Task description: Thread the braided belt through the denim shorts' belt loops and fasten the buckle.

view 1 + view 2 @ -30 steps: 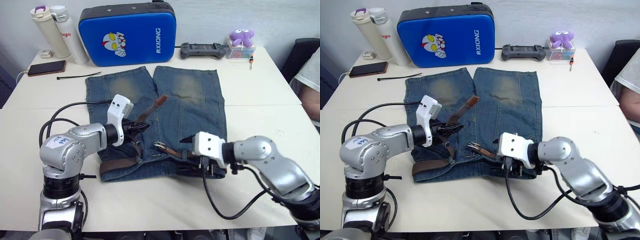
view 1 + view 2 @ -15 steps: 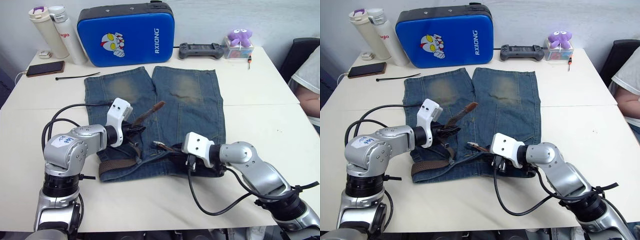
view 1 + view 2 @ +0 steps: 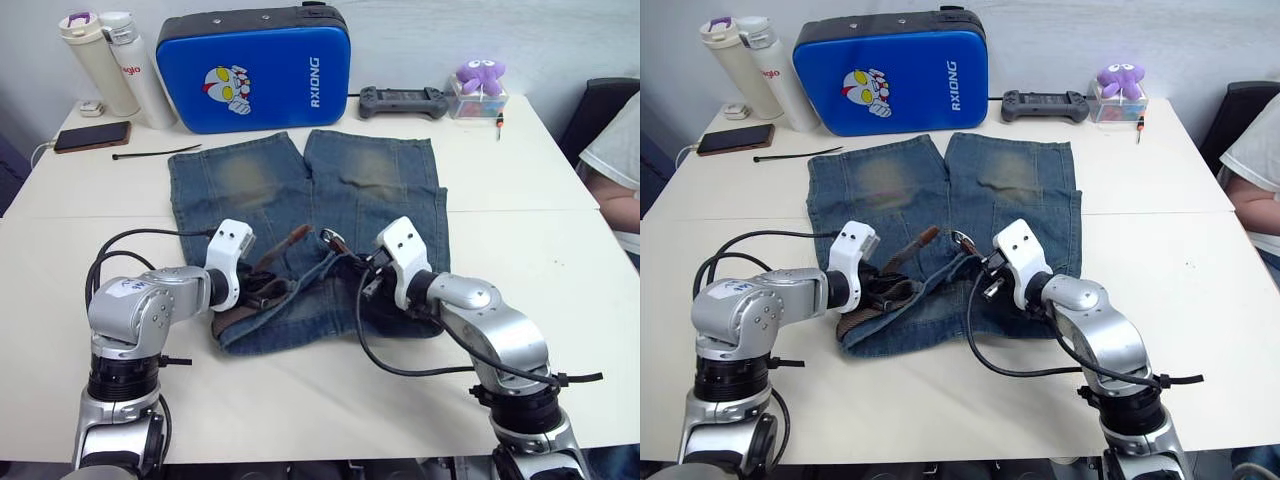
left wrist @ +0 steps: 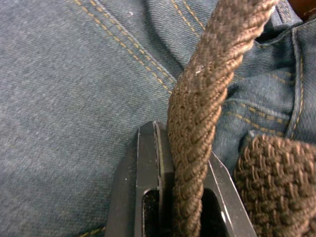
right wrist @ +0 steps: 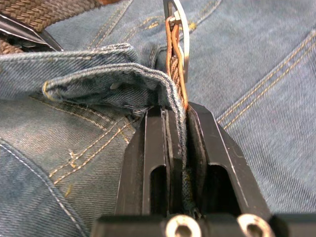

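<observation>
My left gripper [image 4: 185, 197] clamps braided belt [image 4: 207, 103]. Right gripper [image 5: 178, 148] pinches waistband fold plus belt by buckle [image 5: 176, 19], I think. Denim shorts [image 3: 380, 190] at table centre, bunched. Step: fastening; next, bring tip to buckle. Blue case [image 3: 255, 65] at 12 o'clock, clear.

your two head eyes look forward and down from above the table [image 3: 300, 400], side by side, sharing the denim shorts [image 3: 370, 180] and both arms. your left wrist camera sits very close over the braided belt [image 4: 197, 113]. your right wrist camera sits equally close, facing the buckle [image 5: 176, 19].
</observation>
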Robot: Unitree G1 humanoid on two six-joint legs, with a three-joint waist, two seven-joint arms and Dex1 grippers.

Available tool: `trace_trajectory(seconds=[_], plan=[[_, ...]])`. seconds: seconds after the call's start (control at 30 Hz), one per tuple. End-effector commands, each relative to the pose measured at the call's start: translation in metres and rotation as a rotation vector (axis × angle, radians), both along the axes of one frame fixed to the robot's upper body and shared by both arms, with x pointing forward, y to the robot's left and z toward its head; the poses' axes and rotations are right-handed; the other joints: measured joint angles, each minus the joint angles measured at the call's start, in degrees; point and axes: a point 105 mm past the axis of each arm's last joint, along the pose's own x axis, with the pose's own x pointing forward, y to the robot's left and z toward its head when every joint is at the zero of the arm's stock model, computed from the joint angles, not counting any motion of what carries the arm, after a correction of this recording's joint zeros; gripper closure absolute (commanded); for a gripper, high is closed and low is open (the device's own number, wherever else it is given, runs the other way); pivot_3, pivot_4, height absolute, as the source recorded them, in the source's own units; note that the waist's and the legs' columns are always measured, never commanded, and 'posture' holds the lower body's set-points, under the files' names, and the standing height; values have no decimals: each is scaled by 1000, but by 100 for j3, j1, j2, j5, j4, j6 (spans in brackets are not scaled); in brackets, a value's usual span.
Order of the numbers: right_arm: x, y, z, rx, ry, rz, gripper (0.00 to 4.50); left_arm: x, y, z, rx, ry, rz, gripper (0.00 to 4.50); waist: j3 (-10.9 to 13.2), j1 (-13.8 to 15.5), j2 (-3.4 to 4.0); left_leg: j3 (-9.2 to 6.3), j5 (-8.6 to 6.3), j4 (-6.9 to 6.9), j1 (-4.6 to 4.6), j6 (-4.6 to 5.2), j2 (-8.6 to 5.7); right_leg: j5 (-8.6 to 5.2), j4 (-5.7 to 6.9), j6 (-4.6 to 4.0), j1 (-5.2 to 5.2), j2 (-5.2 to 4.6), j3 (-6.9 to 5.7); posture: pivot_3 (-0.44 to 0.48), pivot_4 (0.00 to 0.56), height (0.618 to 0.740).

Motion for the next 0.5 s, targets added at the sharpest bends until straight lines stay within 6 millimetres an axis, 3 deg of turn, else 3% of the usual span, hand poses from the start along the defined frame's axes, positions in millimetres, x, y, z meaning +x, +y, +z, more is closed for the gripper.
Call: trace_trajectory(seconds=[0.03,0.5], plan=[[-2,-4,17,7,-70,-52,4492,-2,-10,1,1,7,-23,4500,-1,4,0,0,0,0,0,0,0,0,0,0,0,0,0,0,150,739],[-9,8,26,-13,-143,-17,4492,-1,-23,0,28,6,-81,4500,-3,-3,-2,0,0,-3,0,0,-4,0,-4,0,-1,-2,1,0,150,739]])
